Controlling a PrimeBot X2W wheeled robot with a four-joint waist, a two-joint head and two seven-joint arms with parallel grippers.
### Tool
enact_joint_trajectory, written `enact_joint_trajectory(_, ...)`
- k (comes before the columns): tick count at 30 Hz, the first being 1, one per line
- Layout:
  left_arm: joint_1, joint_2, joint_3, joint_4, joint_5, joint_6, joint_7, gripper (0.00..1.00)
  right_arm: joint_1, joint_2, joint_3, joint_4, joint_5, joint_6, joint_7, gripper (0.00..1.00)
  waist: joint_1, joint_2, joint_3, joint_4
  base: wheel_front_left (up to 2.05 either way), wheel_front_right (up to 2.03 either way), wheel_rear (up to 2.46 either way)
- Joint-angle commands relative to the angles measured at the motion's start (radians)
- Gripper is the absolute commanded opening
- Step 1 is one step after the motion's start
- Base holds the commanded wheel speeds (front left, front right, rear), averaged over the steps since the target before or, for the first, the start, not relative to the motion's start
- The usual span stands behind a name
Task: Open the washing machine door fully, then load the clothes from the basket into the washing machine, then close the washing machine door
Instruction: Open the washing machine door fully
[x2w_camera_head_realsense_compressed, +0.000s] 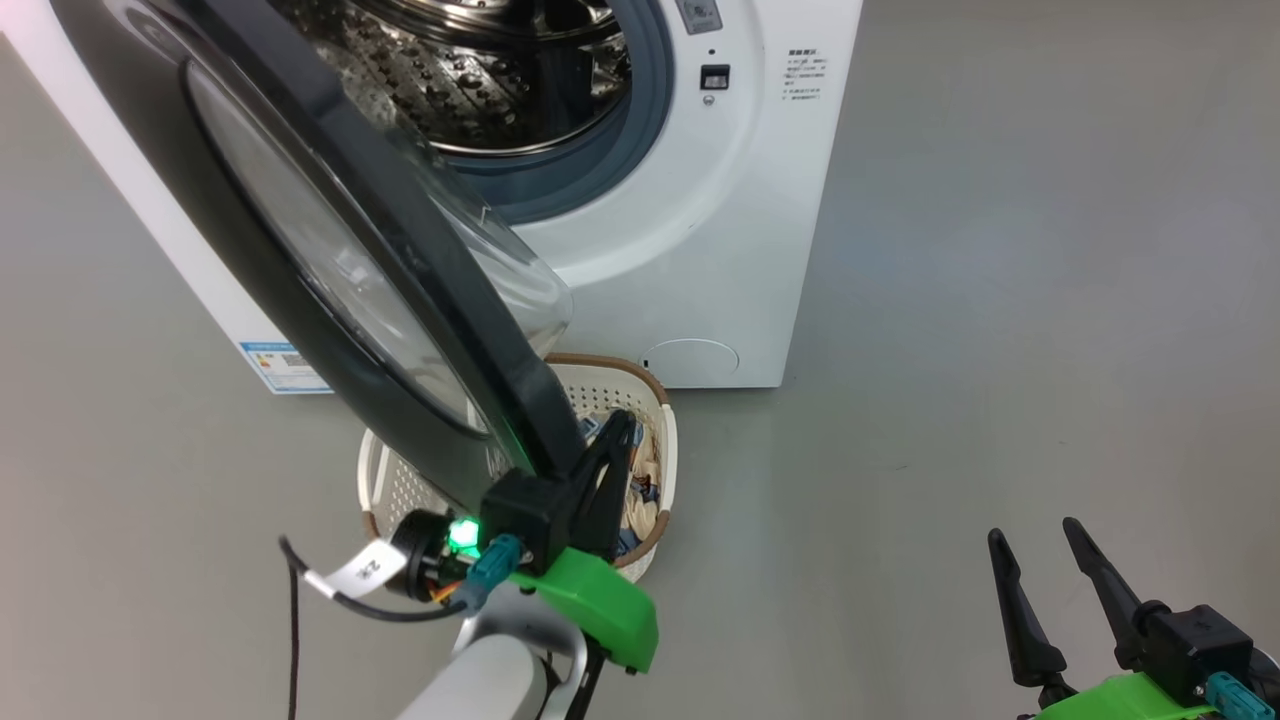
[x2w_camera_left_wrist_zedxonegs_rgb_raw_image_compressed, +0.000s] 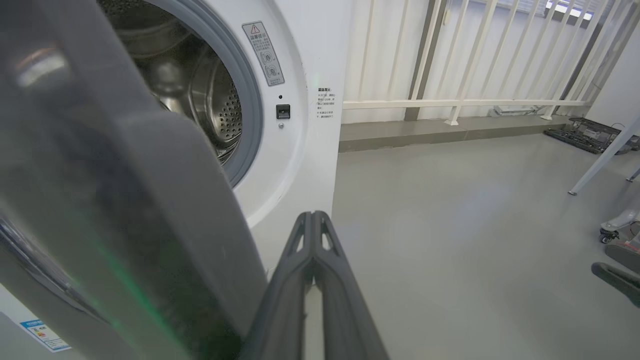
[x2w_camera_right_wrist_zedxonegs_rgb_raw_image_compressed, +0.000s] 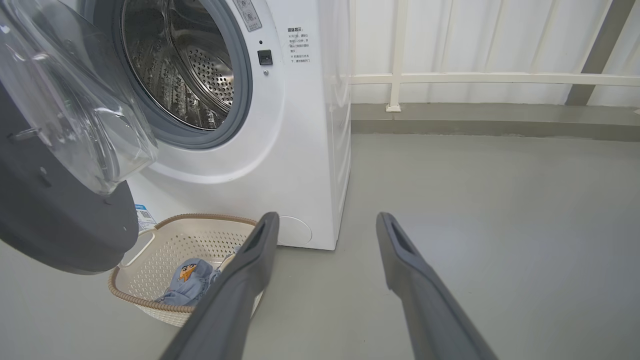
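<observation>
At the front of the washing machine (x2w_camera_head_realsense_compressed: 700, 200), the washing machine door (x2w_camera_head_realsense_compressed: 320, 280) stands swung out on its left-hand hinge side. Its glossy black ring and bulging clear window are turned edge-on to the head view. Behind it the mouth is uncovered, showing the steel perforated drum (x2w_camera_right_wrist_zedxonegs_rgb_raw_image_compressed: 185, 75) ringed by the grey-blue gasket (x2w_camera_head_realsense_compressed: 640, 130).

Below the door's lower edge, the basket (x2w_camera_right_wrist_zedxonegs_rgb_raw_image_compressed: 170, 250) sits on the grey floor (x2w_camera_head_realsense_compressed: 1000, 300) close to the foot of the machine's front, near the round filter cap (x2w_camera_right_wrist_zedxonegs_rgb_raw_image_compressed: 295, 231). The clothes (x2w_camera_right_wrist_zedxonegs_rgb_raw_image_compressed: 187, 280) lie bunched inside it, blue fabric with a cartoon face uppermost. A blue energy sticker (x2w_camera_head_realsense_compressed: 285, 368) shows low on the machine's front, left of the basket.

The left pincer (x2w_camera_head_realsense_compressed: 622, 418) is closed, its two dark fingers pressed together and holding nothing. It sits just beside the door's lower rim, on the side facing the drum; whether it touches the rim cannot be told.

The right pincer (x2w_camera_head_realsense_compressed: 1033, 535) is well apart from the machine, over bare floor to the right. Its fingers are spread wide and empty. Past the machine a white railing (x2w_camera_left_wrist_zedxonegs_rgb_raw_image_compressed: 450, 60) runs along the wall.
</observation>
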Motion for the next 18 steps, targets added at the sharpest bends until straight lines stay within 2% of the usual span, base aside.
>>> enact_joint_trajectory(1, -0.004, 0.047, 0.052, -0.013, -0.008, 0.025, -0.005, 0.0, -0.039, -0.006, 0.022, -0.026, 0.017, 0.002, -0.012, 1.0, 0.0, 0.0, 0.001, 0.003, 0.0, 0.0, 0.0)
enact_joint_trajectory(4, 0.014, 0.058, 0.055, -0.028, -0.016, 0.031, 0.0, 0.0, -0.041, -0.006, 0.023, -0.025, 0.017, 0.002, -0.012, 1.0, 0.0, 0.0, 0.002, 0.008, 0.0, 0.0, 0.0)
enact_joint_trajectory(13, 0.039, 0.104, 0.054, -0.077, -0.035, 0.01, 0.019, 0.0, -0.047, -0.011, 0.025, -0.027, 0.015, 0.002, -0.012, 1.0, 0.0, 0.0, 0.011, 0.025, 0.0, 0.0, 0.0)
enact_joint_trajectory(18, 0.056, 0.112, 0.078, -0.089, -0.033, 0.057, 0.015, 0.0, -0.049, -0.009, 0.022, -0.026, 0.016, 0.002, -0.012, 1.0, 0.0, 0.0, 0.014, 0.03, 0.0, 0.0, 0.0)
